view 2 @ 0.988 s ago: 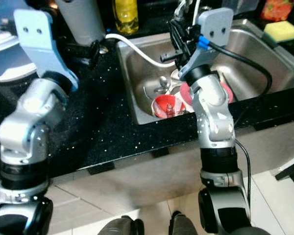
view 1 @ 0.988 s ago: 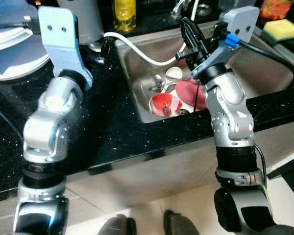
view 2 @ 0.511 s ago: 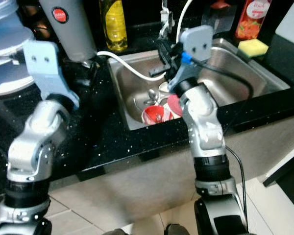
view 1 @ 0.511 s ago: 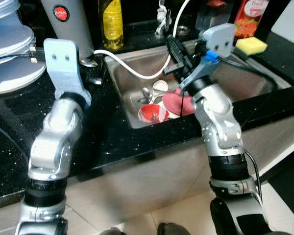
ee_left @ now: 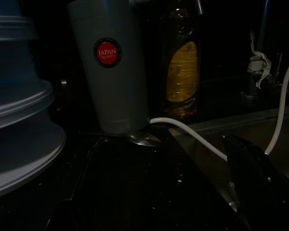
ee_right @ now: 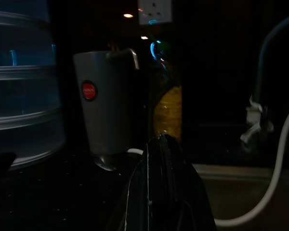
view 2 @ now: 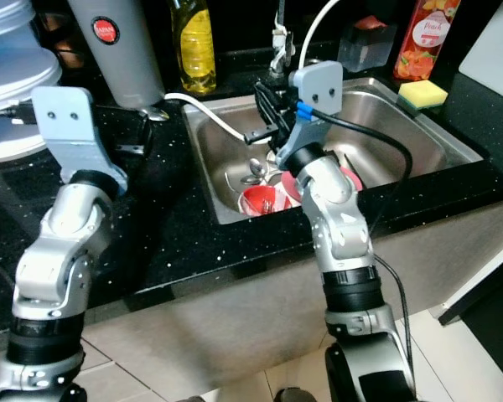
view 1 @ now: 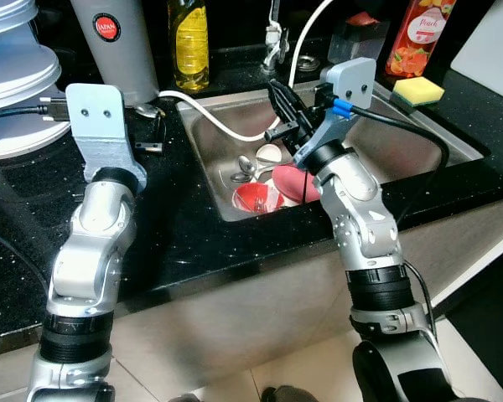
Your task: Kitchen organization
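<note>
A humanoid robot with two silver, rounded, jointed arms with black bands at the lower joints. Each wrist carries a flat pale grey-blue plate with two small dark screw holes. A black cable plugs into each plate, the right one through a blue connector. The right gripper (view 1: pixel 282 111) has long, thin black fingers.

Red bowl (view 1: pixel 258 198), yellow sponge (view 1: pixel 418 90)

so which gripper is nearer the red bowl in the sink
Right. The right gripper hangs over the sink, just above and behind the red bowl. The left gripper sits over the black counter, left of the sink.
</note>
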You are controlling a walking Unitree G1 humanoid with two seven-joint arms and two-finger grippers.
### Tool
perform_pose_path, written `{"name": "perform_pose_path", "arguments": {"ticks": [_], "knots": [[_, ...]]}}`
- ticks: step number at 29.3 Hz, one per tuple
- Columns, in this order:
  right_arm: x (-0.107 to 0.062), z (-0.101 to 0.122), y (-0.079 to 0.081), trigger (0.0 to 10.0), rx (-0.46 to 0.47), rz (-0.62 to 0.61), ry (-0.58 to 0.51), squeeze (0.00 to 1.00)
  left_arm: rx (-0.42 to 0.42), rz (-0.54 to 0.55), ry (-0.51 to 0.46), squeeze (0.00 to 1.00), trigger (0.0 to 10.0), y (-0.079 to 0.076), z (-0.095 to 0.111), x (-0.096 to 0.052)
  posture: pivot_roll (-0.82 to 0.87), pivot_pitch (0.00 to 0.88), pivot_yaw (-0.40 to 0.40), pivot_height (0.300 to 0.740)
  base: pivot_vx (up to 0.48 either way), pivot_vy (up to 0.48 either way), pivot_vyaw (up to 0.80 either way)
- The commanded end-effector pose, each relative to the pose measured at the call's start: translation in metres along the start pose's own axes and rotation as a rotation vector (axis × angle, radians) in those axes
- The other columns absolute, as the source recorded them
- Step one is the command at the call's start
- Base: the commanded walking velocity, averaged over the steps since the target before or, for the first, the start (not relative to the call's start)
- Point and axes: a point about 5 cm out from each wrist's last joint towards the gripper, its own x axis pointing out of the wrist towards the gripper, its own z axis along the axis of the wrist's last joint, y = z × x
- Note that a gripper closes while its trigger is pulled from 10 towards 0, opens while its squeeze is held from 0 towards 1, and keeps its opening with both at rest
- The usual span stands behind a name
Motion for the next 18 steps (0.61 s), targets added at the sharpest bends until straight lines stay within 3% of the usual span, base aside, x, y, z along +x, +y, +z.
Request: {"name": "perform_pose_path", "arguments": {"ticks": [1,8,14,18], "knots": [[-0.002,-0.004,-0.003,10.0,0.027,-0.029,0.006,0.0,0.001,0.014,0.022,0.0,10.0,0.0,-0.007,-0.002,0.04,0.0,0.02,0.74,0.0,0.0,0.0],[-0.006,-0.009,-0.007,10.0,0.031,-0.074,0.011,0.0,-0.002,0.003,0.032,0.0,10.0,-0.002,-0.011,-0.001,0.03,0.0,0.044,0.74,0.0,0.0,0.0],[-0.008,-0.008,-0.016,10.0,0.117,-0.135,-0.009,0.0,0.013,-0.016,0.025,0.0,10.0,-0.004,-0.01,0.005,0.02,0.0,0.057,0.74,0.0,0.0,0.0],[-0.009,-0.008,-0.017,10.0,0.116,-0.138,-0.01,0.0,0.012,-0.017,0.024,0.0,10.0,-0.004,-0.01,0.005,0.01,0.0,0.066,0.74,0.0,0.0,0.0]]}}
